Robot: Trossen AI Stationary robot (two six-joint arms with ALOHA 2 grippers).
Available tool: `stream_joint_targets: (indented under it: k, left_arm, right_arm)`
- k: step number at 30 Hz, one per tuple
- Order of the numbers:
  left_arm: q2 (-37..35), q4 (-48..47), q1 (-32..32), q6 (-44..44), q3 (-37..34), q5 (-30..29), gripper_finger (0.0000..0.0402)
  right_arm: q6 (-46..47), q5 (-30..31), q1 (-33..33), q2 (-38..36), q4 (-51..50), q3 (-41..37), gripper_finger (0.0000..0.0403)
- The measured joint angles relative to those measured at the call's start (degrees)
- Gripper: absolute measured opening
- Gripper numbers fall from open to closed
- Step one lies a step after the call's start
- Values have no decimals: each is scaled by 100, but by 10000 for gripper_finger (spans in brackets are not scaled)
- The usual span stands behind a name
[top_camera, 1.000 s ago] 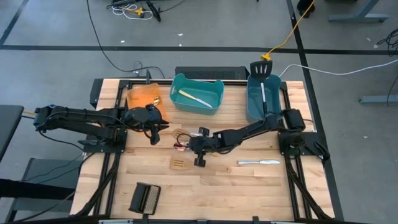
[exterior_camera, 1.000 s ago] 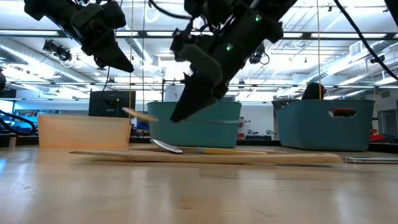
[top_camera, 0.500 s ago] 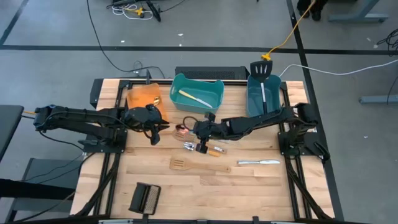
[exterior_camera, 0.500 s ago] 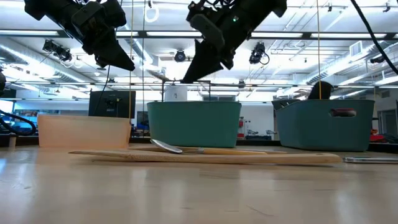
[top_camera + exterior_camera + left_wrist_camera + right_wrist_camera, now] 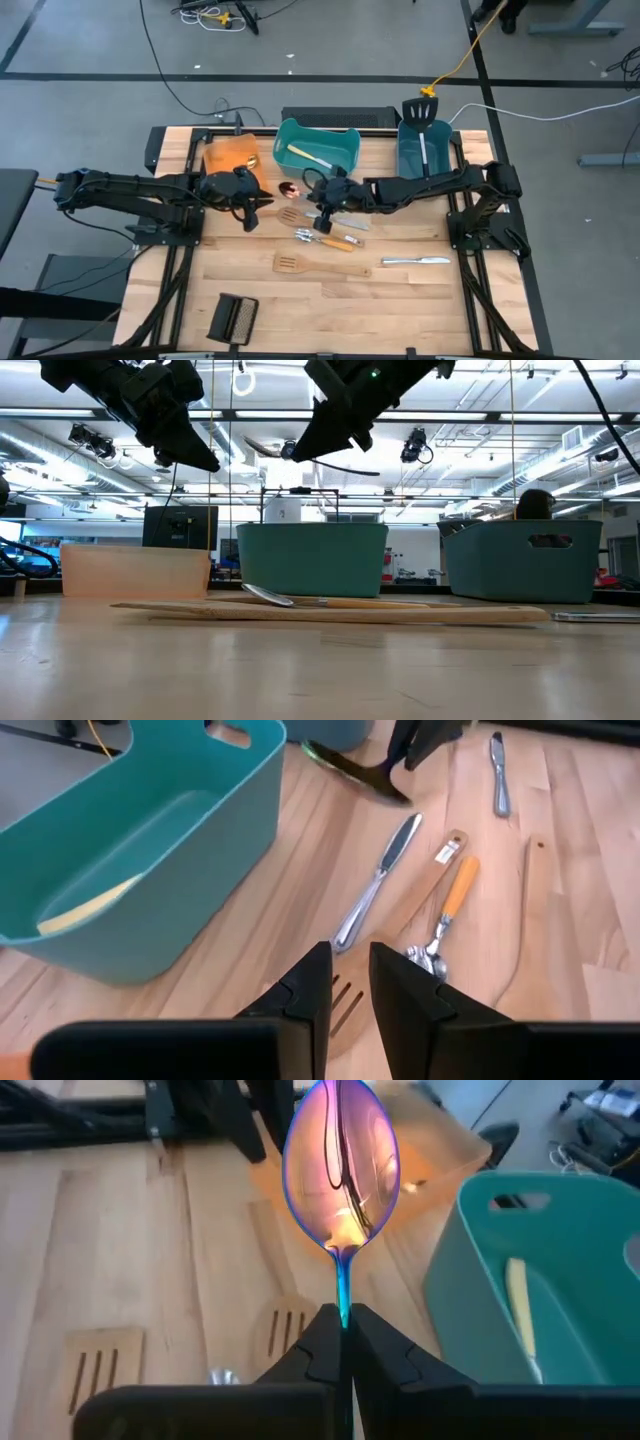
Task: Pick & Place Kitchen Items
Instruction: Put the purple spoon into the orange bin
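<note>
My right gripper [image 5: 313, 195] is shut on a pink iridescent spoon [image 5: 342, 1165], high above the table near the middle teal bin [image 5: 317, 150]. My left gripper [image 5: 254, 207] hangs empty beside the orange bin [image 5: 229, 155], its fingers almost together. Flat on the table lie two wooden slotted spatulas [image 5: 290, 264] [image 5: 292, 215], an orange-handled spoon [image 5: 326, 240] and two silver knives [image 5: 415, 261] [image 5: 375, 890]. A black slotted spatula [image 5: 421, 118] stands in the right teal bin [image 5: 412, 165], with its head over the far rim. My right gripper pinches the spoon's thin handle [image 5: 343, 1295] between its two fingers, a short way behind the bowl. The fingers point toward the table's left and the spoon runs along them, bowl [image 5: 288, 188] leading. The spoon is lifted clear and nearly level [image 5: 300, 457].
A cream utensil [image 5: 312, 158] lies inside the middle teal bin. A black ribbed block [image 5: 233, 318] sits near the front left edge. There is bare wood at the front right. A person [image 5: 535, 505] shows in the room behind the right bin.
My right gripper has risen with the pink spoon and gone toward the table's far edge, from over the near wooden spatula to beside the middle teal bin. The spoon stays in its hold, clear of the table.
</note>
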Motion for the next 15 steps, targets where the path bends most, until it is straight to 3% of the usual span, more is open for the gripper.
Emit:
stream_joint_targets:
  k: [15]
  left_arm:
    - [0, 1310, -2, 241, 4, -5, 76]
  right_arm:
    - [-418, -493, -135, -22, 1364, 0, 17]
